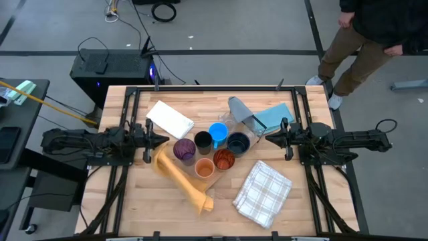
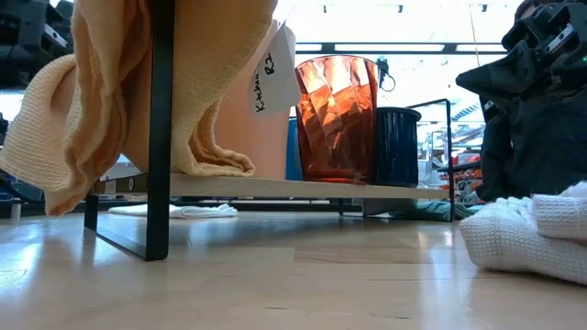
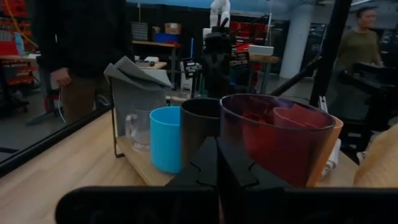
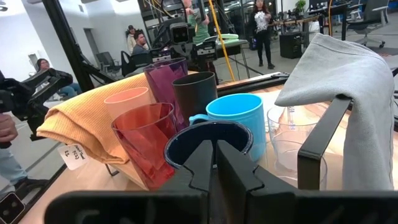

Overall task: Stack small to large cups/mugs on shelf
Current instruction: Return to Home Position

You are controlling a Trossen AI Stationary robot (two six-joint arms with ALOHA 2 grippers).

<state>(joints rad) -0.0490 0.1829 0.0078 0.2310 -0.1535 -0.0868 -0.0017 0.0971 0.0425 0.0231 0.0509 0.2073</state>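
Observation:
Several cups stand close together on a low wooden shelf (image 2: 275, 186) at the table's middle: purple (image 1: 184, 148), black (image 1: 203, 141), bright blue mug (image 1: 218, 132), navy mug (image 1: 238, 142), orange (image 1: 204, 167) and red-tinted (image 1: 223, 159). Clear cups (image 4: 289, 134) stand at the shelf's far end. My left gripper (image 1: 162, 140) is shut, just left of the purple cup (image 3: 273, 134). My right gripper (image 1: 271, 138) is shut, just right of the navy mug (image 4: 208, 140). Neither holds anything.
An orange towel (image 1: 180, 175) hangs over the shelf's near left end. A grey cloth (image 1: 244, 110) is draped over its far end. A white folded cloth (image 1: 169, 119), a blue-grey cloth (image 1: 274, 115) and a checked towel (image 1: 262, 192) lie around. A person (image 1: 364, 40) stands beyond the far right corner.

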